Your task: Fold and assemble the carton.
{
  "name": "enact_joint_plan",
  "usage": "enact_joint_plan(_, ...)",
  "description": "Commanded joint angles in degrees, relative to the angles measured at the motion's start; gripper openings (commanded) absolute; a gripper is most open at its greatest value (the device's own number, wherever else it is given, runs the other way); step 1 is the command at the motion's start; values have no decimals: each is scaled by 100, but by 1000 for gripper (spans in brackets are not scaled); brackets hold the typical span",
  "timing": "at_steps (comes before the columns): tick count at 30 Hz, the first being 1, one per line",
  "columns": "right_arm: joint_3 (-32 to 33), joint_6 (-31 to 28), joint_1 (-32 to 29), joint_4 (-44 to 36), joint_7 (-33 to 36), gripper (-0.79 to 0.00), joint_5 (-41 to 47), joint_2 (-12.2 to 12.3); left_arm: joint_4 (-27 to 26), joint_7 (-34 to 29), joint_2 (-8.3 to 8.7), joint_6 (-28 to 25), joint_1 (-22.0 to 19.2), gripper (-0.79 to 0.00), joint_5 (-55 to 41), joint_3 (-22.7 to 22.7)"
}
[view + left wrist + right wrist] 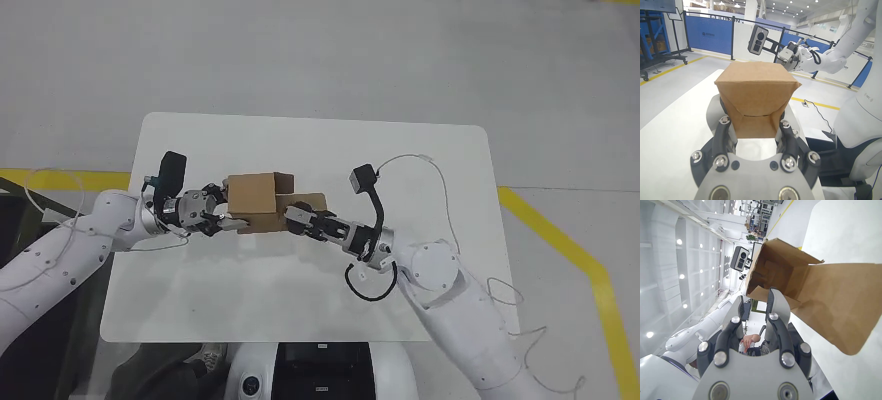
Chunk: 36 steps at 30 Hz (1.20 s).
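Your left claw (754, 126) is pinched on the closed end of the carton (755, 89) to steady it, so the open end faces your right claw (756, 294), whose spread fingers sit at the short flap (793, 303), probably to fold it in, though contact is unclear.

"That plain brown cardboard carton (252, 190), any print on it?"

"None. Bare brown inside too. White rounded table (300, 290), pale grey floor (300, 60), yellow tape stripe (550, 228) off at three o'clock."

"And the grippers?"

"Left gripper (753, 113): silver plate, black links, pale grey fingers (712, 109). Right gripper (756, 298) the same."
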Motion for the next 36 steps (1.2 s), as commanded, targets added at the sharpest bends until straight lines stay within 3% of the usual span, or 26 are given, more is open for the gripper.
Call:
enact_joint_plan(1, 25, 7, -9, -14, 10, -536, 1, 9, -33, 0, 15, 0, 20, -403, -8, -6)
enact_joint_plan(14, -299, -69, 267, 263, 24, -529, 189, -56, -274, 0, 103, 0, 56, -400, 124, -9)
enact_joint_plan(27, 398, -193, -37, -26, -144, -496, 441, 73, -366, 0, 166, 0, 27, -379, 30, 33)
enact_joint_plan(36, 342, -60, 425, 569, -256, -477, 683, 22, -461, 0, 200, 0, -39, -332, 170, 117)
